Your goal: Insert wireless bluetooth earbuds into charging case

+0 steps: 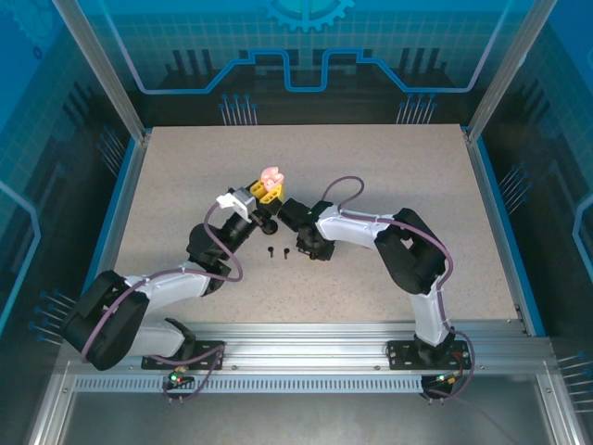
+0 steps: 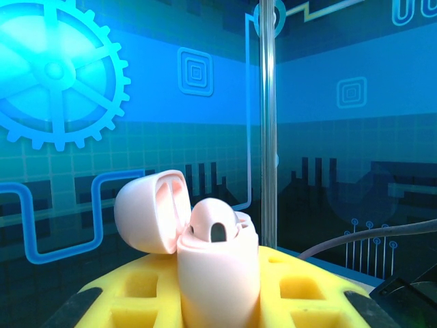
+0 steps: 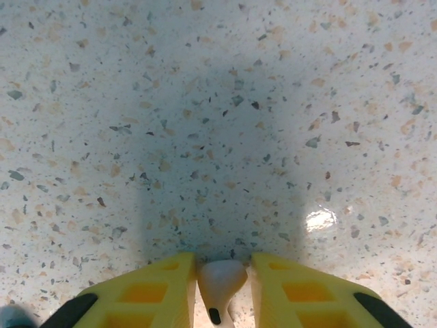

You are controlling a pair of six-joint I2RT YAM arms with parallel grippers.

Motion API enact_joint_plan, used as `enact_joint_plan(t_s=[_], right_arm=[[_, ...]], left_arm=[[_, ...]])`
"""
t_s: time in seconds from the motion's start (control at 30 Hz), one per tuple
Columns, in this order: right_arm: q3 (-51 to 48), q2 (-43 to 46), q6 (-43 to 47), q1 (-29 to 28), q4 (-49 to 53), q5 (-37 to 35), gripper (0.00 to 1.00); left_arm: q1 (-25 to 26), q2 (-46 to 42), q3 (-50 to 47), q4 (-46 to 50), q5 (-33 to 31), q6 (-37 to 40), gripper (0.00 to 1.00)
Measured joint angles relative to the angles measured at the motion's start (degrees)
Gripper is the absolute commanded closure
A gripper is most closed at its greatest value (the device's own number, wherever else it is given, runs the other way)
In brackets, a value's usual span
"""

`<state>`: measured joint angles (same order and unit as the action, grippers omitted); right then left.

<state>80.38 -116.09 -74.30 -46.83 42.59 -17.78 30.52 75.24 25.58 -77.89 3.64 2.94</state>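
My left gripper [image 1: 266,192] is raised off the table and shut on a pale pink charging case [image 2: 218,273]. The case stands upright between the yellow fingers [image 2: 130,290] with its lid [image 2: 147,212] swung open to the left. One pale pink earbud [image 2: 215,222] sits in it. My right gripper [image 3: 223,263] points down at the table, its yellow fingers part open around a second pale pink earbud [image 3: 222,279], stem toward the camera. Two black earbuds [image 1: 270,251] [image 1: 286,251] lie on the table just left of the right gripper [image 1: 307,248].
The speckled tabletop [image 1: 389,176] stretches wide around both arms. Blue-edged rails and dark and blue printed enclosure walls [image 1: 120,167] border it. The two grippers are close together near the table's middle.
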Motion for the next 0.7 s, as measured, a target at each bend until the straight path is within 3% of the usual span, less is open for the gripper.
enact_joint_plan(t_s=[0.3,0.7], right_arm=[[-2.5,1.6,1.8,0.0,-2.8,-0.2,0.80],[-9.8,11.4,4.9,0.0,-6.3,-4.6,0.81]], left_arm=[[0.0,0.0,0.0,0.0,0.0,0.0,1.00],[0.0,0.0,0.0,0.0,0.0,0.0,1.00]])
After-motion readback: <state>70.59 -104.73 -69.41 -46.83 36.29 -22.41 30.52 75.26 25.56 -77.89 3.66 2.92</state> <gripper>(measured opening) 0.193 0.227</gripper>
